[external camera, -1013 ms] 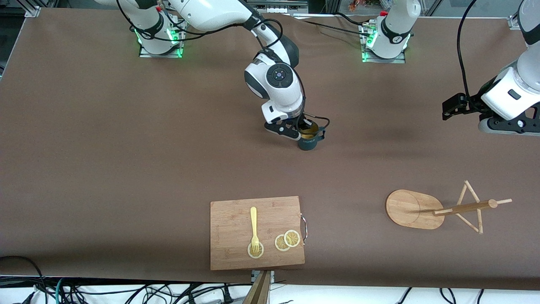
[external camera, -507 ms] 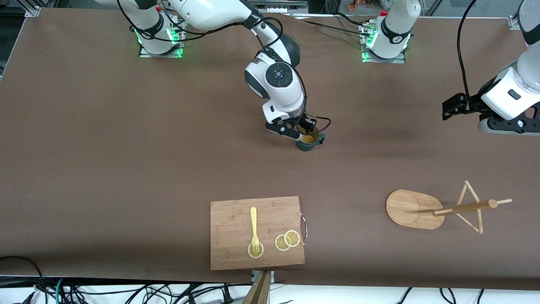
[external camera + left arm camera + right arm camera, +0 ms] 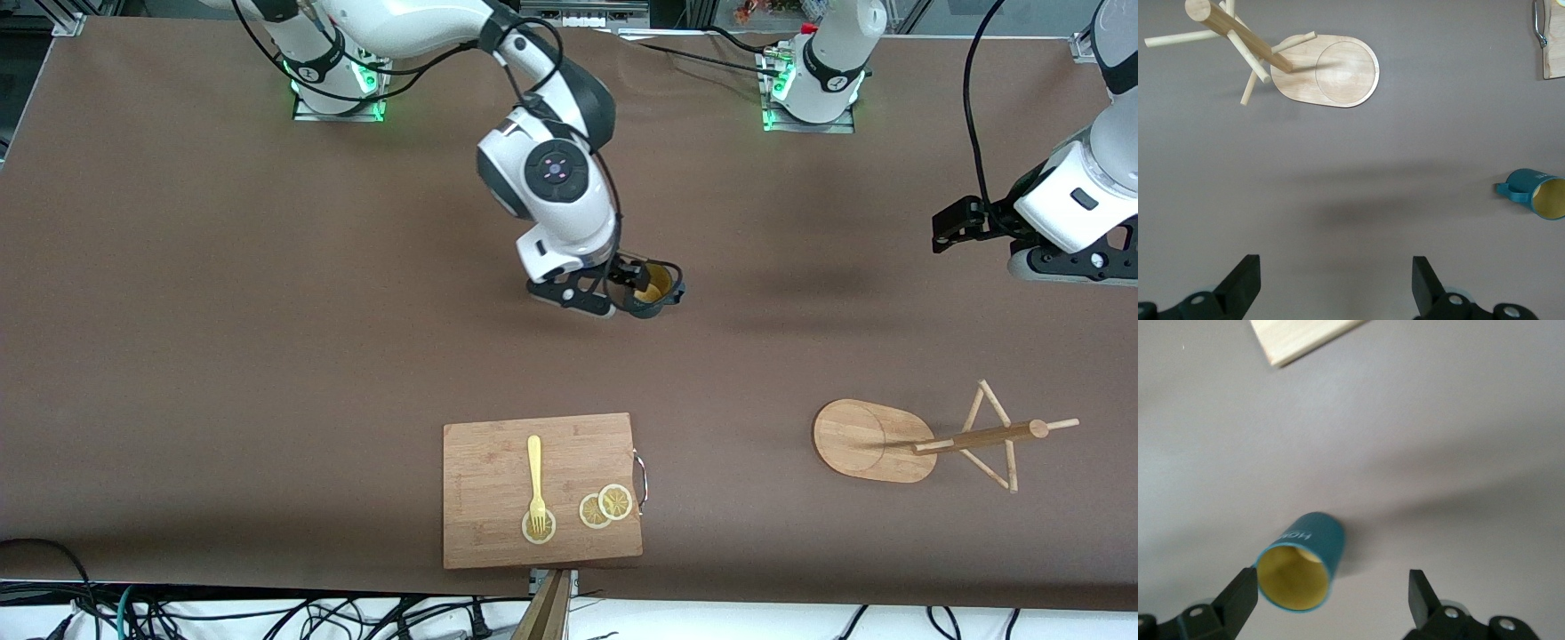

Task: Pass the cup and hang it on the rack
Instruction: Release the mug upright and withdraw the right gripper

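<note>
Right gripper jaws wide, holding nothing, just above the cup standing mid-table. We risk a finger clipping the rim on retreat and tipping it. Cutting board sits nearer the camera, well apart. Rack at the left arm's end; bare table between. Left gripper spread, empty, waiting.

Both tools agape, left arm idle
</note>
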You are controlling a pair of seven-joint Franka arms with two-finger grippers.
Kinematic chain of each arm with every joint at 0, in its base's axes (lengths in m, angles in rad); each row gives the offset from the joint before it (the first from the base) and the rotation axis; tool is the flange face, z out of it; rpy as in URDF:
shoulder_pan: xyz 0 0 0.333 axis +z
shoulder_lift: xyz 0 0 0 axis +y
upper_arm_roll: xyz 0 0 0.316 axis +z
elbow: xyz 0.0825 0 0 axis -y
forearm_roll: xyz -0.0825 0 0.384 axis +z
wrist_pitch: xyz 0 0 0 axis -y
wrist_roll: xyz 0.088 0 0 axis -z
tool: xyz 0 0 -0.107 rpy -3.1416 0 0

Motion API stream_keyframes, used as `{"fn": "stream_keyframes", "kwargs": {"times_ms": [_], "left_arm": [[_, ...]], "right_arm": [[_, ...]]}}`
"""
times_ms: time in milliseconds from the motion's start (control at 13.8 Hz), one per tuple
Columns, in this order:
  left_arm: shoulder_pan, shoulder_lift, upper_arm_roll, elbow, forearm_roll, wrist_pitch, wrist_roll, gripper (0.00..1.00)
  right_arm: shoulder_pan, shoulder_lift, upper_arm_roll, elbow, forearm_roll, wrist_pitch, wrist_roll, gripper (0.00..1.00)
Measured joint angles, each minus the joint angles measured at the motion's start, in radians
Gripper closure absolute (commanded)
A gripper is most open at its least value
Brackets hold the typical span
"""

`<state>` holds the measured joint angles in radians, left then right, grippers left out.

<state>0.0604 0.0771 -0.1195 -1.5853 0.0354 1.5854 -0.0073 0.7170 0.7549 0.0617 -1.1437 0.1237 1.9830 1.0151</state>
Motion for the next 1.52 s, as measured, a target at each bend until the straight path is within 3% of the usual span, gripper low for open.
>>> {"fn": "stream_keyframes", "kwargs": {"times_ms": [362,868,1520], "left_arm": [[0.000,0.000,0.000,0.000,0.000,0.000,0.000,0.00],[0.000,0.000,0.000,0.000,0.000,0.000,0.000,0.00],[0.000,0.002,-0.001,0.000,-0.016,-0.014,-0.003,0.00]], "right_arm": [[-0.163,-0.090,-0.003,0.007,0.000,-0.204,-0.366,0.00],[-0.334,-0.147,-0.019,0.007,-0.020,-0.305,-0.736,0.00],[-0.373,-0.237,-0.208,0.008,-0.033,-0.429,-0.984,0.00]]}}
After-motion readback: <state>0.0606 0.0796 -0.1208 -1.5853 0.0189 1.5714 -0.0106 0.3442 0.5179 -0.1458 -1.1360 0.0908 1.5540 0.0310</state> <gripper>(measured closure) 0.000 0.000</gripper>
